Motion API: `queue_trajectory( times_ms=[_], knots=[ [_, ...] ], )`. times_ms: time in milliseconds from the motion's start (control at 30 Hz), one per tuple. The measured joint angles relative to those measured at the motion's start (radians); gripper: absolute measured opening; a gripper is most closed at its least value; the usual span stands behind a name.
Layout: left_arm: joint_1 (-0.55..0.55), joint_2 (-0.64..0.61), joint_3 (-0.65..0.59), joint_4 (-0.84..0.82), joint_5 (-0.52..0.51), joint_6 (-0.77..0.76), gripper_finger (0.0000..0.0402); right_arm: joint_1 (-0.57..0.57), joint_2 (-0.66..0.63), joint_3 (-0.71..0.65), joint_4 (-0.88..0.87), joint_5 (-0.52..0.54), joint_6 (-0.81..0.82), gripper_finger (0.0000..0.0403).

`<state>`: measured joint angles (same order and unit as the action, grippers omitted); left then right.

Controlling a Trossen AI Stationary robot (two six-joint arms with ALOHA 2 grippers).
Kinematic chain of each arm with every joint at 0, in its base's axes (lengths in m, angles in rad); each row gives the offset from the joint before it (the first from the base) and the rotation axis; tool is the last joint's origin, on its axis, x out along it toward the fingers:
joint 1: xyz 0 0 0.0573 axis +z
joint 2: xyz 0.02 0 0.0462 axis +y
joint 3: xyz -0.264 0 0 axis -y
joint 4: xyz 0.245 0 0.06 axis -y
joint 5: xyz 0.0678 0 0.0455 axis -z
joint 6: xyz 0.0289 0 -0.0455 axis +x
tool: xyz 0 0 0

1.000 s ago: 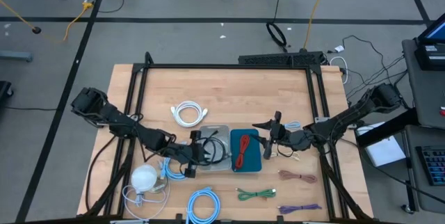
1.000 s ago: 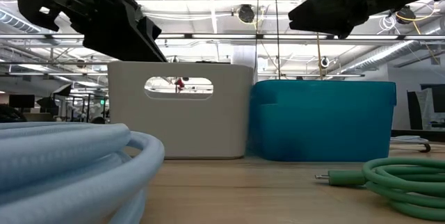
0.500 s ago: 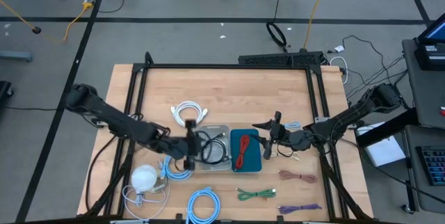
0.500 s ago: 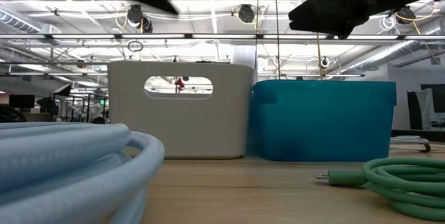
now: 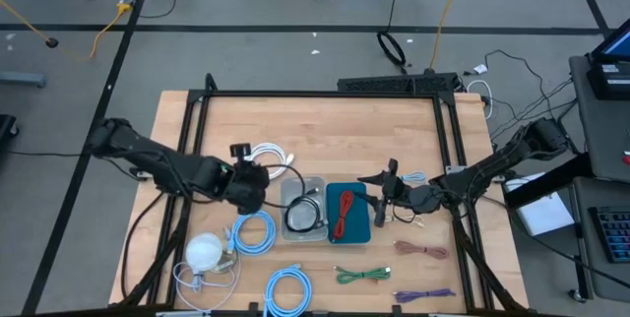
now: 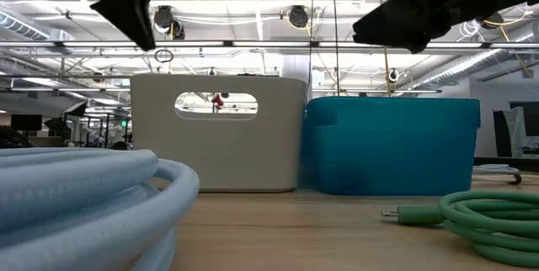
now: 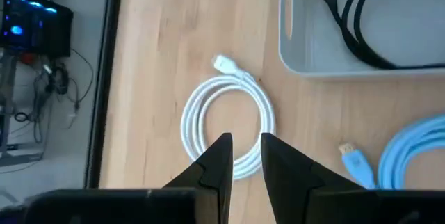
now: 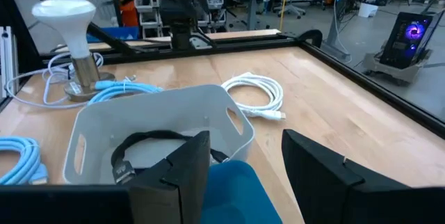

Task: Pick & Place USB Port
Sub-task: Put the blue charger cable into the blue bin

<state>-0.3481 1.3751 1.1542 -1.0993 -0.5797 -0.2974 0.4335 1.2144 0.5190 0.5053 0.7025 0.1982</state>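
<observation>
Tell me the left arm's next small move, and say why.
Probably lower the left gripper onto the white cable coil. The wrist view shows its fingers parted a little, holding nothing, with the coil lying on the table just past them. The black cable already lies in the grey bin, so the white one looks like the next pick. The right gripper waits over the teal bin.

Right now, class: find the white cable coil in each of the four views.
High view: white cable coil, beyond the grey bin.
Low view: not visible.
Left wrist view: centre, beside the bin.
Right wrist view, beyond the bin.
Shared landmark: the grey bin.
</observation>
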Motion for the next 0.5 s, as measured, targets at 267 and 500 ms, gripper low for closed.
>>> queue_trajectory(
  times_ms=[267,500],
  knots=[
    [-0.054,0.054,-0.016,-0.007,0.038,-0.028,0.0082,0.0,0.0,-0.012,0.016,-0.076,0.01,0.0171],
    [-0.145,0.053,-0.016,-0.008,0.038,-0.125,0.0081,0.03,-0.001,-0.009,-0.179,-0.298,-0.027,0.0171]
  ],
)
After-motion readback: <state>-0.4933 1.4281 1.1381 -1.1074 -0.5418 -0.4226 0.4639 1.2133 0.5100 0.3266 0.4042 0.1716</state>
